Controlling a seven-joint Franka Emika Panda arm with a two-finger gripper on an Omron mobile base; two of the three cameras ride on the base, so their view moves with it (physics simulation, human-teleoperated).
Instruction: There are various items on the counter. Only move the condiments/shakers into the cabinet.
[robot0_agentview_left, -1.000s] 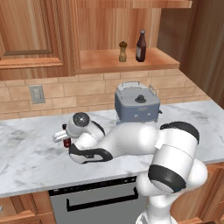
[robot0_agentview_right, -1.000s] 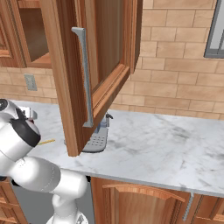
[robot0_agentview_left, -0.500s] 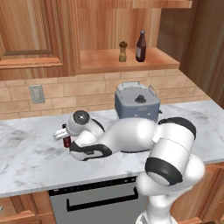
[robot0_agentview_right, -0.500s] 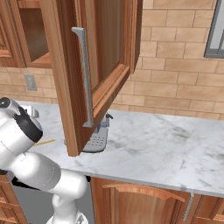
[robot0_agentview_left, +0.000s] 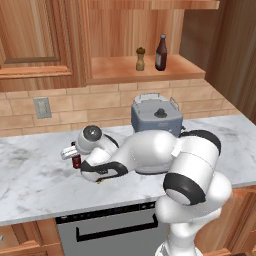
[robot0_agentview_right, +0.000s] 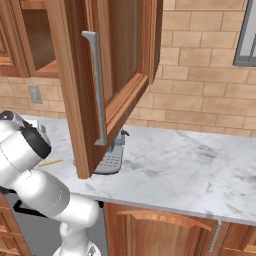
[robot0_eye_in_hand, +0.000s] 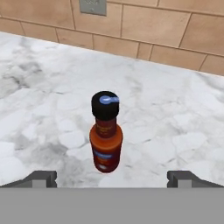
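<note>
1. The sauce bottle (robot0_eye_in_hand: 106, 133) stands upright on the marble counter (robot0_eye_in_hand: 175, 113), dead centre in the hand view, between the two finger tips and a little beyond them. In the left base view it sits just at 9 o'clock of the arm's wrist, near the counter's front half (robot0_agentview_left: 76, 161).
2. The tool (robot0_eye_in_hand: 112, 178) is spread as wide as it goes and holds nothing; its tips flank the bottle without touching it.
3. Handling, as I judge it: a small, rigid bottle, likely light. The smooth round body looks slippery and could rotate or slide in a loose pinch. It is tall for its narrow base, so a nudge high up, at the black cap (robot0_eye_in_hand: 105, 105), could tip it.
4. Where to take hold: the widest labelled part of the body, below the neck, with the pads square on opposite sides. The cap is narrower and gives less surface.
5. The cabinet (robot0_agentview_left: 145, 70) already carries two things on its shelf floor: the tan pepper shaker (robot0_agentview_left: 140, 59) and, just at its 3 o'clock, the dark brown bottle (robot0_agentview_left: 161, 52), both upright and close together.
6. The shelf floor is bare from the shaker's 9 o'clock side onward, so that seems the safest spot.
7. The grey coffee machine (robot0_agentview_left: 157, 116) sits on the counter below the shelf, behind the arm; a thin yellow stick (robot0_agentview_right: 50, 162) lies flat on the counter.
</note>
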